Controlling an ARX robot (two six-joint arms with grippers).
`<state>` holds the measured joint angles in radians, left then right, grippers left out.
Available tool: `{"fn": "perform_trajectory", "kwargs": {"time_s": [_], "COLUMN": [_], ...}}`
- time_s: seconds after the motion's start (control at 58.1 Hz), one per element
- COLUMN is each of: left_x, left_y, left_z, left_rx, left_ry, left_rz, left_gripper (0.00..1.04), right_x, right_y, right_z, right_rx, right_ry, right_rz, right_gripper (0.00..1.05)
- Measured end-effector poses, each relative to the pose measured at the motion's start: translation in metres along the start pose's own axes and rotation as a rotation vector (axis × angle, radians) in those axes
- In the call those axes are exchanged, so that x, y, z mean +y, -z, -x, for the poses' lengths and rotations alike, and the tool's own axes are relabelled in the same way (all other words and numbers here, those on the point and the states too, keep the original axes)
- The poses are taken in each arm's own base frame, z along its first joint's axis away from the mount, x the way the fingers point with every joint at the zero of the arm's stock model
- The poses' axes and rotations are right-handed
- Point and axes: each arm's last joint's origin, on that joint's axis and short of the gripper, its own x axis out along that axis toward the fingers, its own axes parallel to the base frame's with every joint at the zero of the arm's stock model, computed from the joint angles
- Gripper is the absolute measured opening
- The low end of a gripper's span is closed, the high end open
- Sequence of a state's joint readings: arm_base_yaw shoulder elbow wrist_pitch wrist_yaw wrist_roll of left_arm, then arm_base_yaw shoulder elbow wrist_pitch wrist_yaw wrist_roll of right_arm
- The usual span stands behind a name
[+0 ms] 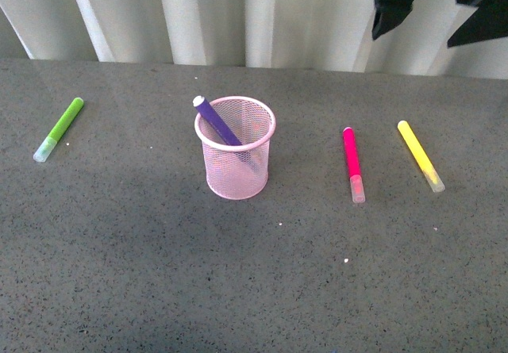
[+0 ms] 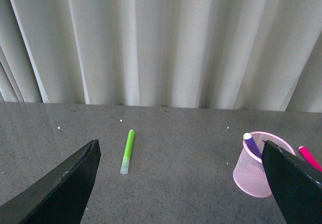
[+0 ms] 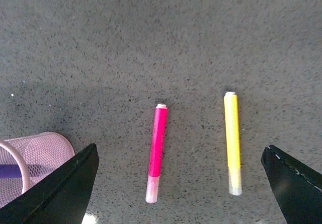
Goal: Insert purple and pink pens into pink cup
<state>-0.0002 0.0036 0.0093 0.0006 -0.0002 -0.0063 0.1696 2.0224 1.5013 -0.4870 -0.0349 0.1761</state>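
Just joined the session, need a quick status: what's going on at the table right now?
Half done. The purple pen already leans inside the pink cup. The pink pen lies flat on the table to the right of the cup, with the yellow marker further right and the green marker far left. The right gripper hangs open and empty above the pink pen and yellow marker. The left gripper is open too, holding nothing.

SURFACE: dark grey speckled tabletop [image 1: 143, 274] | BACKDROP: white pleated curtain [image 1: 214, 16] at 12 o'clock | LIGHT: brighter toward 12 o'clock
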Motion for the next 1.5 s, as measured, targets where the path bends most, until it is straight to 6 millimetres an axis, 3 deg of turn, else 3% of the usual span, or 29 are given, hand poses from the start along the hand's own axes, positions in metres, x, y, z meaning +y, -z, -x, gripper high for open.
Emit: {"fn": "perform_trajectory", "kwargs": {"time_s": [0.241,0.809,1.239,1.497], "left_x": [0.0,0.0,0.0,0.0], "left_y": [0.0,0.0,0.0,0.0], "left_z": [0.0,0.0,0.0,0.0], "left_rx": [0.0,0.0,0.0,0.0], "left_ry": [0.0,0.0,0.0,0.0], "left_rz": [0.0,0.0,0.0,0.0], "left_gripper": [0.98,0.98,0.98,0.98], "right_x": [0.005,0.021,0.013,0.003], "right_y": [0.017,0.055,0.046,0.043], "right_z": [-0.044,-0.119,-0.138,-0.141], "right_rx": [0.094,0.189,0.165,0.175], "right_ry": [-0.012,-0.06,-0.056,-0.04], "right_rz": [-0.041,-0.028,-0.046,-0.068], "right_gripper": [0.98,0.98,0.98,0.61]}}
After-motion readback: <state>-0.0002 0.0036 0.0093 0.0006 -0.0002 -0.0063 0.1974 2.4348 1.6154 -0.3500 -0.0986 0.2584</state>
